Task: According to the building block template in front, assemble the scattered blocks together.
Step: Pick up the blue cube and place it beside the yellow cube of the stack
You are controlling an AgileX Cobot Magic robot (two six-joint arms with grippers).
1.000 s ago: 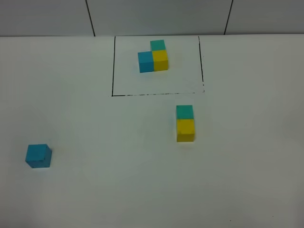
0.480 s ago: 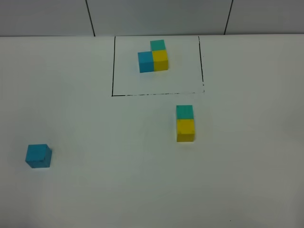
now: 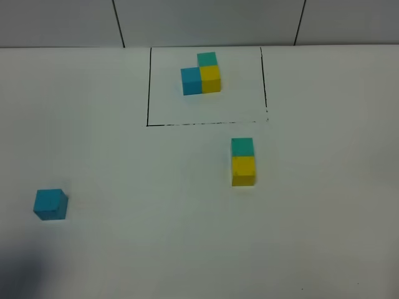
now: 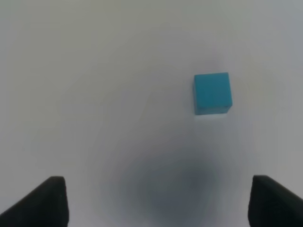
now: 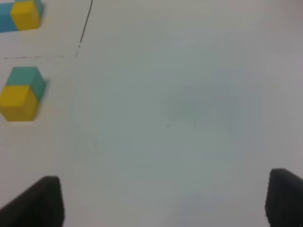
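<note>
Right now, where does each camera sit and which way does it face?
Exterior high: mounted above, looks down on table, template and cubes; no arm shows.
Left wrist: looks down at the blue cube; open left gripper tips show.
Right wrist: looks down toward the green-yellow pair; open right gripper tips show.
Shared: right wrist and exterior both show the template.

**Soft, even light with one grey shadow**

In the high view the white table (image 3: 312,218) is bright and evenly lit, without glare. A wide dim shadow lies on the near side of the sky-blue cube (image 3: 50,204). In the left wrist view a blurred dark patch lies beside this cube, and the fingertips (image 4: 47,203) of the left gripper (image 4: 156,205) are out of focus. The right wrist view is hazy.
</note>
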